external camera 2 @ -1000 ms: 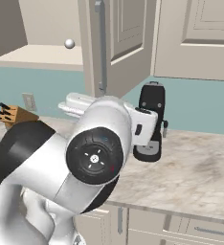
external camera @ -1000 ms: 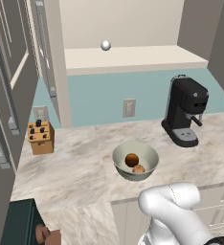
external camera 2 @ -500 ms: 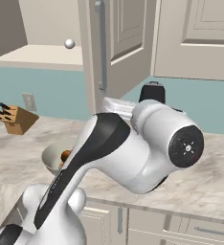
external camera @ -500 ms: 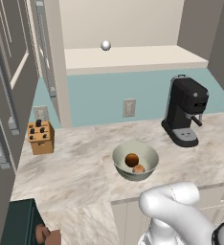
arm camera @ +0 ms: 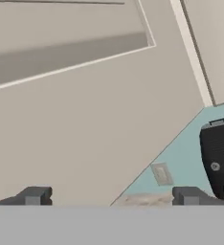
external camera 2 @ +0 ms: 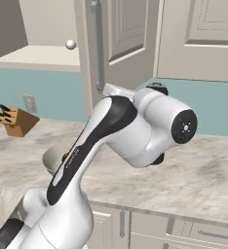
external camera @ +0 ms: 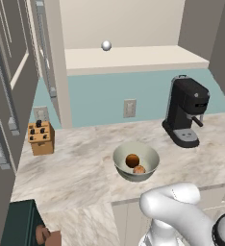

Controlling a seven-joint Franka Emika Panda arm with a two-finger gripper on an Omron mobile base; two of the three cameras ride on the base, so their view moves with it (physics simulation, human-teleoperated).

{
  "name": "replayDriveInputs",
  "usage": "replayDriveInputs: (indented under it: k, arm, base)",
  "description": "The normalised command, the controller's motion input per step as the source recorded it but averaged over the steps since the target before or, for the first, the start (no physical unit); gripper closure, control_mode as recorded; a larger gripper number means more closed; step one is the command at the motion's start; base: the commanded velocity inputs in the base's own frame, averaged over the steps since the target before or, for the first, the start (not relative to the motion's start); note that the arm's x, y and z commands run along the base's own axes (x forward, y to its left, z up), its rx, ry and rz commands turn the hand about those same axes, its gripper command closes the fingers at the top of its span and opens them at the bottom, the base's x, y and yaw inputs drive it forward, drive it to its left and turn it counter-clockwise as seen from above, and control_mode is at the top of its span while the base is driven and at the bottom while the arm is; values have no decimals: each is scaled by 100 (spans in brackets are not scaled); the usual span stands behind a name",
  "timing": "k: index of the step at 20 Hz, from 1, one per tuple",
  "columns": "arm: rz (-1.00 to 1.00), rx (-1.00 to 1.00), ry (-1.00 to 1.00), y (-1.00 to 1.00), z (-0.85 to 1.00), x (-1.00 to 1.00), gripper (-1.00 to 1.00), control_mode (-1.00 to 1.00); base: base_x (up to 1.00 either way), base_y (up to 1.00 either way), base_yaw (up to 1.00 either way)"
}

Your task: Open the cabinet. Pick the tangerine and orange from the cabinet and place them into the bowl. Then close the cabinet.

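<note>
Arm: I see it has swung since a second ago; in the right base view its round wrist joint (external camera 2: 184,127) now sits right of the cabinet door (external camera 2: 121,44), where earlier it filled the left middle.

Scene otherwise: unchanged in the left base view.

Jaws: spread wide, holding nothing; both finger tips (arm camera: 35,196) stand well apart in the hand view, facing a beige door panel (arm camera: 85,119).

Cabinet (external camera: 129,29): open, cream shelf with a small pale ball (external camera: 106,45) on it.

Bowl (external camera: 135,161): on the worktop (external camera: 76,168), two orange fruits (external camera: 132,160) inside, visible from the left base view; from the right, the arm hides most of it.

Coffee machine (external camera: 185,110): right of the bowl.

Knife block (external camera: 41,138): far left.
</note>
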Motion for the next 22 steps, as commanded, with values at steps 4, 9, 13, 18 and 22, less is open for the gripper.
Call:
replayDriveInputs:
  k: [4,9,13,18,22]
  arm:
    - [0,1,-9,91,0,39,-100,-100]
    - [-3,2,-10,99,0,30,-100,-100]
    - [-13,0,-5,71,0,56,-100,-100]
    - [-21,0,5,32,0,97,-100,-100]
    - [-8,0,16,8,0,100,-100,-100]
  base:
    - [0,0,0]
    - [0,0,0]
    - [0,0,0]
    - [0,0,0]
    - [0,0,0]
